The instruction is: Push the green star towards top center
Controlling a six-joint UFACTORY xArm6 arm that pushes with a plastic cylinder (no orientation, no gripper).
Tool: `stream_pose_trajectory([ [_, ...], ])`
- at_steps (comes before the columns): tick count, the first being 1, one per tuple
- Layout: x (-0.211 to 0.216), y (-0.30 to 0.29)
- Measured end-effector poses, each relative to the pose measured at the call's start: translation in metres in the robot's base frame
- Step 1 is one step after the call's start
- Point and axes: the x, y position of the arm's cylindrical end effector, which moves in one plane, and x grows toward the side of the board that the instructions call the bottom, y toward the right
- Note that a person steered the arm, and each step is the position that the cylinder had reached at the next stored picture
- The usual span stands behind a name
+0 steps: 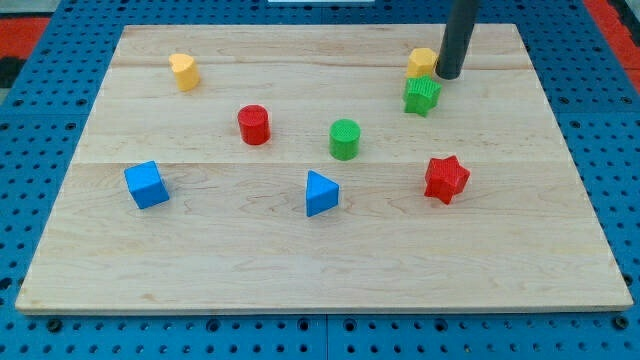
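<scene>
The wooden board (320, 250) is lying across the blue pegboard (40, 110), stretching away from my tip mostly toward the view's left and the view's bottom. The rod is standing upright near the board's upper right, and my tip (447, 75) is resting on the wood; being a bare rod, it is clamping nothing and has no jaws to open or close.

The green star (422, 95) is sitting just below and slightly to the view's left of my tip, very near it, though whether they are actually touching is not clear. The yellow block (421, 62) is sitting just to the view's left of my tip and right above the star, apparently touching the star's upper edge.

That is the relation the coming move is hanging on: top center is lying to the view's left and a little up from the star, while my tip is standing on the star's upper right. A push straight from here would likely be driving the star down and left, so I judge the tip is needing to come round to the star's right or lower right first. The yellow block is also sitting in the upward path and may get shoved along.

Farther off, all to the view's lower left of my tip: the red star (446, 179) almost straight below, the green cylinder (345, 138), the blue triangular block (320, 193), the red cylinder (254, 125), the blue cube (146, 184), and the yellow heart-like block (184, 71) far to the left
</scene>
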Motion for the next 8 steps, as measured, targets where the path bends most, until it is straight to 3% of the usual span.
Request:
stream_pose_trajectory([
  [2, 0.001, -0.008],
  [4, 0.051, 0.044],
  [8, 0.047, -0.100],
])
